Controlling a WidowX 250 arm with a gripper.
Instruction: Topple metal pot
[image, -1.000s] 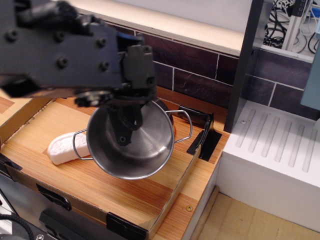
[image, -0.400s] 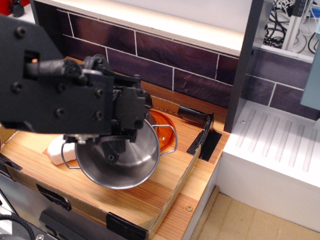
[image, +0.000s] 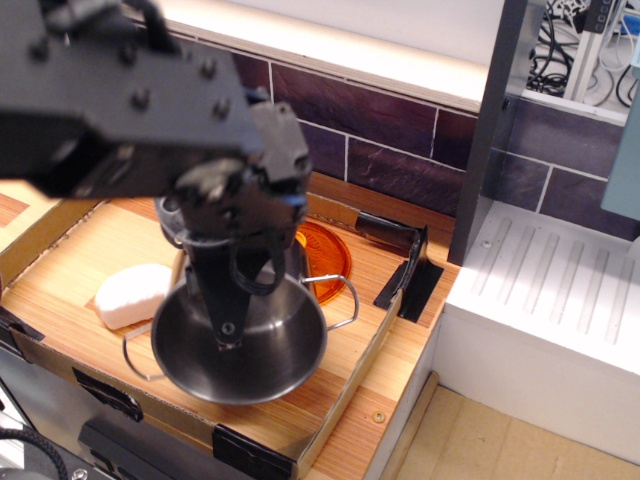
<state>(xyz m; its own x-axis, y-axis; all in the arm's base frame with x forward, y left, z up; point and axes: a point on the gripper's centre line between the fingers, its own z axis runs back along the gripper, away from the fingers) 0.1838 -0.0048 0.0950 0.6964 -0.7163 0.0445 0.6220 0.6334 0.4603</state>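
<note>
metal pot (image: 262, 350) lay tipped, mouth toward camera – tool (image: 232, 318) reached inside; finger spacing unclear. judged best: push rim down steadily, avoid orange lid (image: 322, 262).

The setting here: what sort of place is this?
Likely a toy or mock kitchen counter: a wooden counter backed by a dark tiled wall, with a metal pot and a white ridged drainboard beside it.

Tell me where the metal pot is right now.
The metal pot sits at the front of the wooden tray, tilted with its mouth facing the camera, between the white object on its left and the orange lid behind it. The gripper reaches inside it.
</note>
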